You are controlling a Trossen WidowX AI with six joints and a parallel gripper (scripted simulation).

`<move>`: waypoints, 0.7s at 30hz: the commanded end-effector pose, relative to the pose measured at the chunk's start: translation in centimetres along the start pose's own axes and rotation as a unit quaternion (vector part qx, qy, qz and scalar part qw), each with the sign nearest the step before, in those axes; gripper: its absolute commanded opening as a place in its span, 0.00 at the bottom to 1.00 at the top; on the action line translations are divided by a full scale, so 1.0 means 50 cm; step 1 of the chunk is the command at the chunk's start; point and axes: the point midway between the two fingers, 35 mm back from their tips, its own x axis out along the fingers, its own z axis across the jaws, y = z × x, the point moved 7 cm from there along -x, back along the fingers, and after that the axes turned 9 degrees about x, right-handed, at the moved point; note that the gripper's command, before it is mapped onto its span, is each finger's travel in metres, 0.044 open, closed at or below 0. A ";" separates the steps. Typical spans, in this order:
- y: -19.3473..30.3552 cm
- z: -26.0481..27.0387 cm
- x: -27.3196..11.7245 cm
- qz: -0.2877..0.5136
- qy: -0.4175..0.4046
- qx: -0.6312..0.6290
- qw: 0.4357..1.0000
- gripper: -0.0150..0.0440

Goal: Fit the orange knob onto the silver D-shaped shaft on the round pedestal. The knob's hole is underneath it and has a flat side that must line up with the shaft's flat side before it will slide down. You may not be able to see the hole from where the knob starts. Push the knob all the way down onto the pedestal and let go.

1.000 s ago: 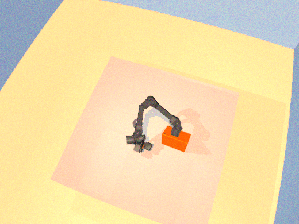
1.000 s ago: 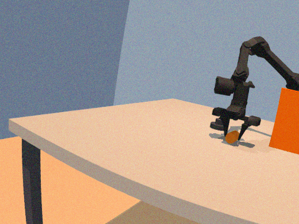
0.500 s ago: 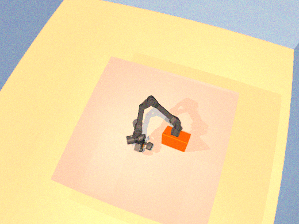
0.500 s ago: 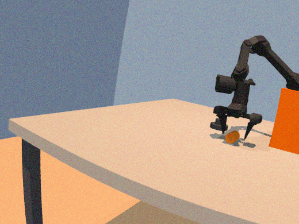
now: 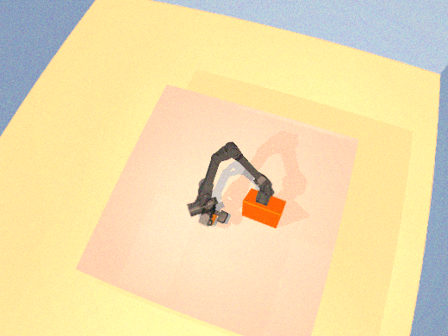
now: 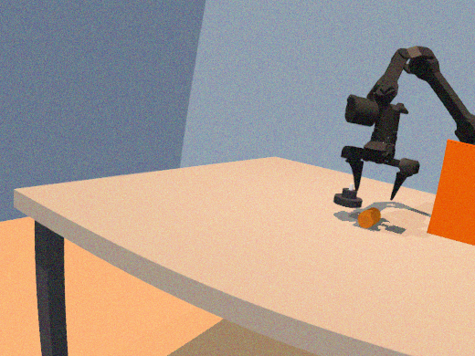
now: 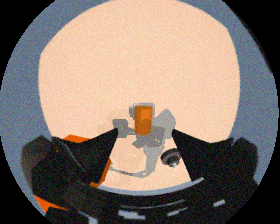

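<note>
The orange knob [image 6: 369, 217] [image 7: 143, 120] lies on its side on the table; a bit of orange [image 5: 214, 219] shows beneath the gripper in the top view. The dark round pedestal [image 6: 348, 200] [image 7: 169, 157] stands near it, with the light shaft [image 6: 351, 187] [image 7: 174, 164] upright on top. The shaft's flat side and the knob's hole cannot be made out. My gripper [image 6: 374, 195] [image 7: 145, 132] is wide open and empty, above the table and above the knob. One finger passes close to the shaft in the exterior view; whether they touch cannot be told.
A large orange block [image 5: 260, 214] [image 6: 453, 195] stands under the arm's base, to the right of the knob in the top and exterior views. The table's [image 5: 172, 258] [image 6: 183, 232] front edge and one leg show in the exterior view. The arm's shadow falls around the knob.
</note>
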 end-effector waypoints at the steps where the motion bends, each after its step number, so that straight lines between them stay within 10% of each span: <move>1: -0.026 0.009 -0.013 -0.003 0.002 -0.001 1.000 1.00; 21: -0.026 0.007 0.067 -0.002 0.002 -0.002 1.000 1.00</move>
